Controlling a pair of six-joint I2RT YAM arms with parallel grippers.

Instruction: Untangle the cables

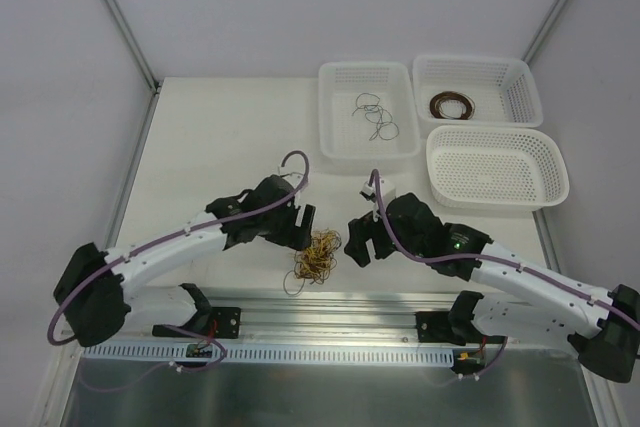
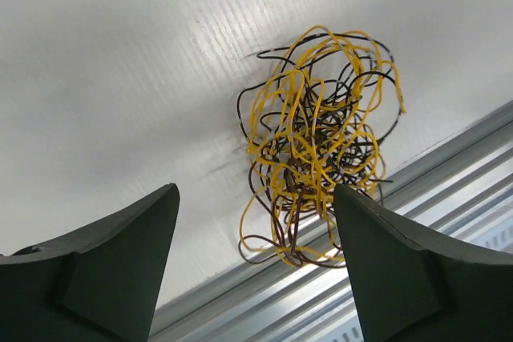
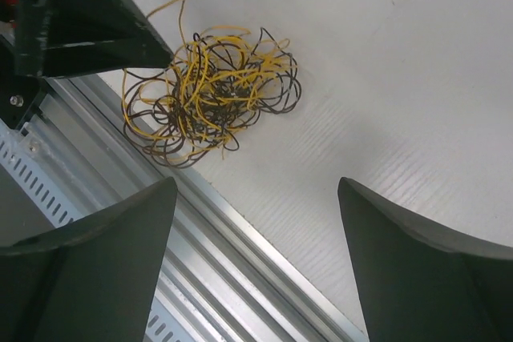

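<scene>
Flanking the cables point(image 1: 318, 255), a roundish tangle lacking clear long axis, lying on white surface point(image 1: 220, 147) at aluminium rail point(image 1: 350, 307); holding left hand point(image 1: 298, 230) and right hand point(image 1: 356, 245) spread open.

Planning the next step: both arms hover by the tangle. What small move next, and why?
Probably lower the right arm's open jaws onto the ball of thin yellow and dark tangled wires and pinch an outer loop: both arms' jaws hang open, empty, beside it.
</scene>
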